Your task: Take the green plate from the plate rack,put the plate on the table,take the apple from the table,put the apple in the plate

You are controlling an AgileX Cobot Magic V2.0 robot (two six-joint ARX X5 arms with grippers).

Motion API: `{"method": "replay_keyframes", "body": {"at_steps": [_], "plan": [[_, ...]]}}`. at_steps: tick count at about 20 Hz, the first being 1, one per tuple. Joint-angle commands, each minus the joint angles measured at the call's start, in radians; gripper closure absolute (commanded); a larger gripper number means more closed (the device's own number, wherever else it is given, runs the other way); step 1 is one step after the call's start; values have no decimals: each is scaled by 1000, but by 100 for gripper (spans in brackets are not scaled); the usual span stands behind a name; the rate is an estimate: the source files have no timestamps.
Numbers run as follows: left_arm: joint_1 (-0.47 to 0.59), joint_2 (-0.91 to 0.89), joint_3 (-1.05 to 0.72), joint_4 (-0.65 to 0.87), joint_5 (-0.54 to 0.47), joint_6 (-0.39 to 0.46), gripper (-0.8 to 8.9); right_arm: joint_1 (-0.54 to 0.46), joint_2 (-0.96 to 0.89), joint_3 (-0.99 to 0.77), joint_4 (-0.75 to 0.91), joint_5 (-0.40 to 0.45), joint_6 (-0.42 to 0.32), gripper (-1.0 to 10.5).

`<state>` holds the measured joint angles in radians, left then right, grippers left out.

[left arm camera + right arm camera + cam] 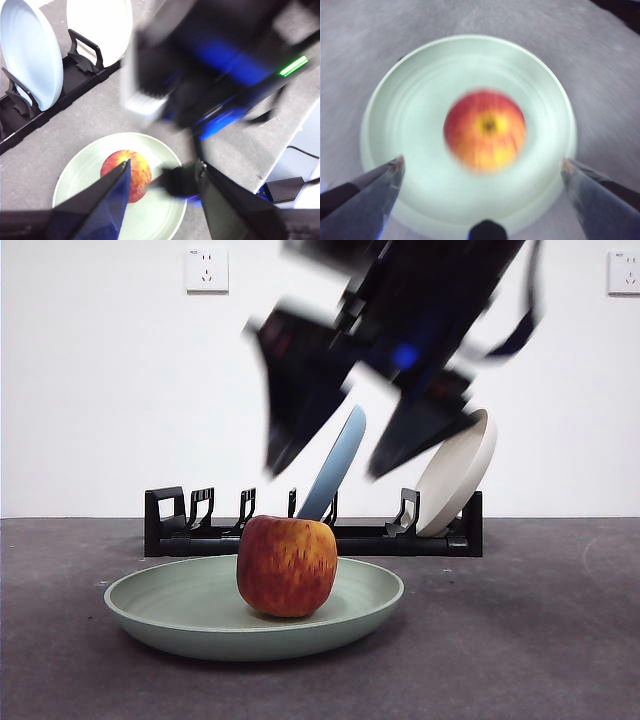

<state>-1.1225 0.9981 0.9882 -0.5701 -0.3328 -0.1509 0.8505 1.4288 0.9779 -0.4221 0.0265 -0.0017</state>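
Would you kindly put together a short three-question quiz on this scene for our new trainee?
1. True or false: the apple lies in the green plate.
2. Which stands in the plate rack? A) light blue plate and cream-white plate B) green plate C) nothing
3. Fill in: the right gripper above the apple has its jaws ____.

Key: 1 true; 2 A; 3 open.
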Motion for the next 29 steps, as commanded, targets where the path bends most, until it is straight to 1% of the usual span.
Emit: {"method": "replay_keyframes", "body": {"at_steps": [1,3,6,7,9,10,11,12,13,14,15,16,29], "plan": [[-2,0,-5,0,-3,-4,593,2,-141,-5,-153,-15,13,353],[-2,0,-5,-1,-3,-3,593,2,-264,-6,-280,-60,41,361],[-2,0,-5,-12,-1,-4,593,2,-425,-6,-426,-138,58,472],[-2,0,-5,-24,1,-4,593,2,-469,-6,-467,-160,70,484],[-2,0,-5,-67,2,-4,596,2,-540,-6,-538,-159,105,484],[-2,0,-5,-92,4,-4,598,2,-566,-6,-568,-159,107,491],[-2,0,-5,-122,20,-4,606,2,-592,-6,-597,-159,110,575],[-2,0,-5,-144,40,-4,675,2,-610,-6,-618,-159,110,709],[-2,0,-5,-156,56,-4,745,2,-620,-6,-628,-159,110,816],[-2,0,-5,-163,64,-4,800,2,-626,-6,-633,-159,109,901],[-2,0,-5,-170,76,-4,831,2,-631,-6,-636,-159,109,973],[-2,0,-5,-174,81,-4,822,2,-634,-6,-636,-159,109,957],[-2,0,-5,-180,72,-3,816,2,-638,-6,-634,-154,113,945]]}}
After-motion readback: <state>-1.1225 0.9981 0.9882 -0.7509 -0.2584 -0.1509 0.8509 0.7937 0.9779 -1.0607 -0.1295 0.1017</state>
